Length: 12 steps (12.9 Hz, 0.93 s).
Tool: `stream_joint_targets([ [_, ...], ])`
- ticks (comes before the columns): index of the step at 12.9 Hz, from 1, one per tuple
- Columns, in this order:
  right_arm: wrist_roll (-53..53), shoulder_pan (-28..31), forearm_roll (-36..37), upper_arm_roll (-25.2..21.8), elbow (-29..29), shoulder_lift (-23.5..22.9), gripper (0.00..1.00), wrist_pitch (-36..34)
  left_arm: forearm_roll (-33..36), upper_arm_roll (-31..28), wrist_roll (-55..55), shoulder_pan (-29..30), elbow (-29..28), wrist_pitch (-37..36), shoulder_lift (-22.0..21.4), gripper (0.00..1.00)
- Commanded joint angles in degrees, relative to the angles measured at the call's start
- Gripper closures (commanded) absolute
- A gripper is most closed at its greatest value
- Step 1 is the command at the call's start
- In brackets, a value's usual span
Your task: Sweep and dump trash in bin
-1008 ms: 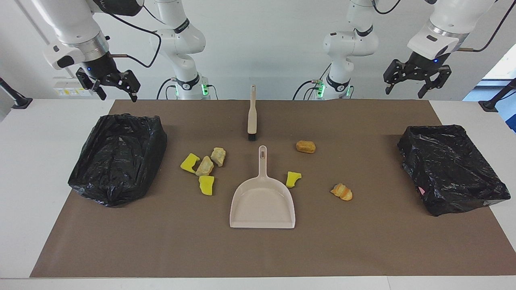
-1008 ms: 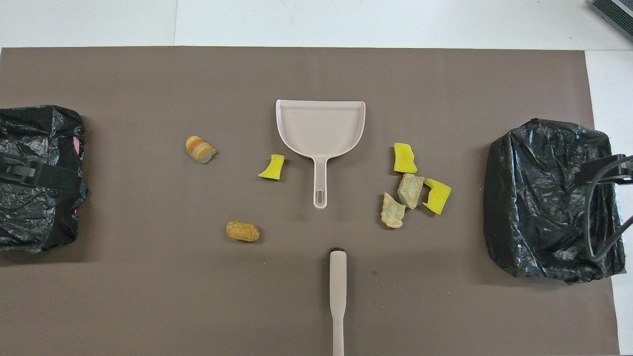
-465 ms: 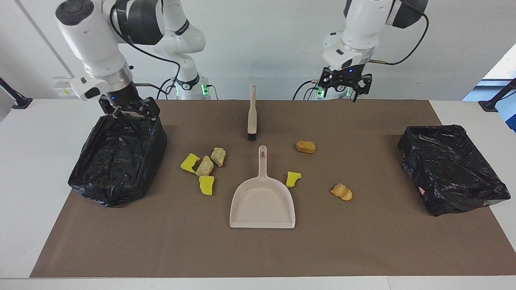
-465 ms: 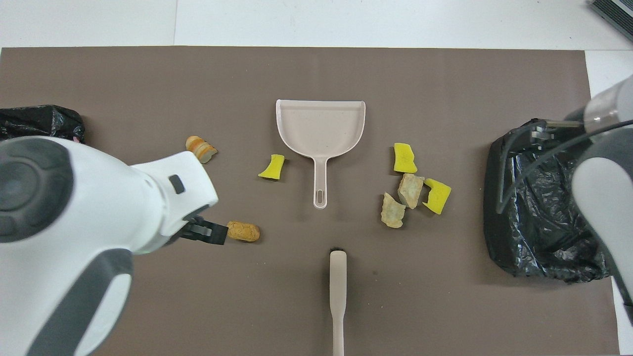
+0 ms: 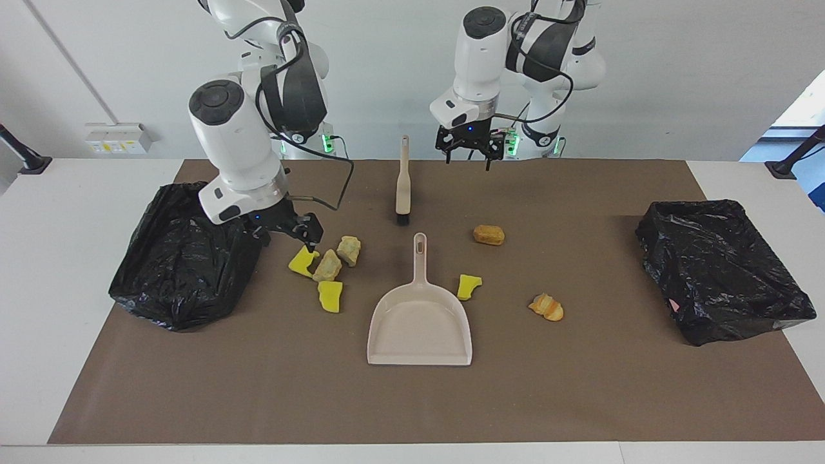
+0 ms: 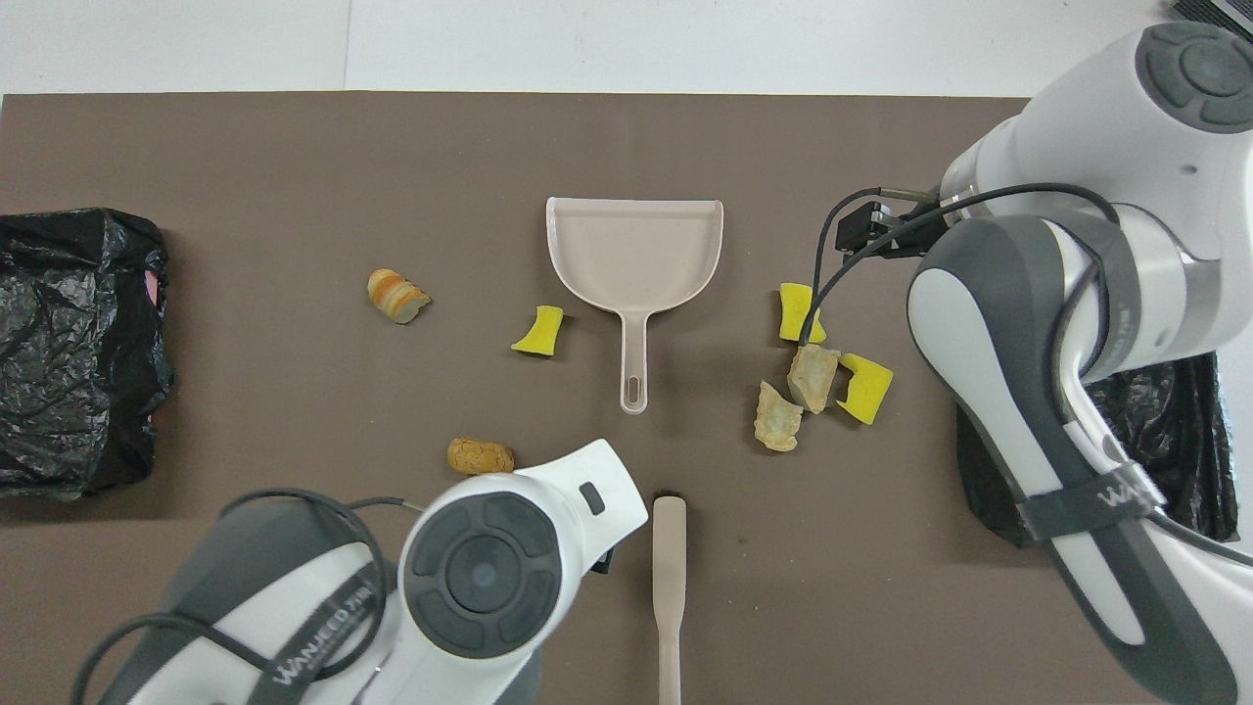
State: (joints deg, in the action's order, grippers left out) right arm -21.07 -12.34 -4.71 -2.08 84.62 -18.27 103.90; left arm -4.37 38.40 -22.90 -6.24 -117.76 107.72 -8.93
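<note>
Several pieces of trash lie on the brown mat: a yellow chunk (image 5: 302,261), two tan lumps (image 5: 327,265) and another yellow chunk (image 5: 330,296) clustered beside the bin (image 5: 184,258) at the right arm's end. A third yellow piece (image 5: 468,286), a brown bun (image 5: 488,234) and an orange striped piece (image 5: 546,307) lie toward the left arm's end. My right gripper (image 5: 288,238) hangs open high over the mat near the cluster, holding nothing. Above the mat's edge by the robots, my left gripper (image 5: 467,158) is open and empty beside the brush (image 5: 403,183) handle. The beige dustpan (image 5: 420,322) lies mid-mat.
A second black-bagged bin (image 5: 718,267) sits at the left arm's end of the mat. In the overhead view the left wrist hides its gripper, but the right gripper shows in part; the brush (image 6: 669,578) and dustpan (image 6: 634,245) lie in line at the middle.
Both arms swung in toward the middle. The right gripper came off the bin's edge to high over the mat near the trash cluster. The left gripper moved over to beside the brush handle. Nothing on the mat moved.
</note>
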Motion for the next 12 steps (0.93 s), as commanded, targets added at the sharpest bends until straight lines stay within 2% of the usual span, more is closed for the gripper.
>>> stream_joint_targets([
  [1,-2.83,0.57,-2.32,3.82,-9.71,-7.1,0.0,-3.34,-0.99,6.84,-6.6,0.26,-6.23,7.3,-0.92,0.0],
  [3,-3.37,0.82,-2.32,7.33,-11.14,-9.14,0.0,-3.8,-0.99,11.5,-12.14,0.26,-8.88,13.1,0.13,0.0],
  [4,-3.8,0.57,-2.23,9.26,-11.75,-9.84,0.0,-2.58,-0.99,14.31,-15.47,0.26,-9.32,15.04,2.49,0.0],
  [7,-10.1,-2.15,-3.28,9.72,-11.85,-11.96,0.0,1.63,-0.99,18.98,-25.33,0.17,-11.17,21.2,6.11,0.0],
  [9,-12.41,-3.47,-5.04,9.81,-11.5,-13.19,0.0,2.35,-0.99,20.92,-26.22,0.17,-12.92,21.56,6.64,0.0],
  [11,-13.12,-6.8,-5.13,9.72,-9.83,-13.98,0.0,4.62,-0.91,21.28,-27.11,-0.96,-15.55,25.06,10.83,0.0],
  [12,-13.38,-6.9,-5.22,9.72,-7.82,-13.89,0.0,7.25,-0.91,21.28,-28.67,-1.06,-15.22,25.34,11.12,0.0],
])
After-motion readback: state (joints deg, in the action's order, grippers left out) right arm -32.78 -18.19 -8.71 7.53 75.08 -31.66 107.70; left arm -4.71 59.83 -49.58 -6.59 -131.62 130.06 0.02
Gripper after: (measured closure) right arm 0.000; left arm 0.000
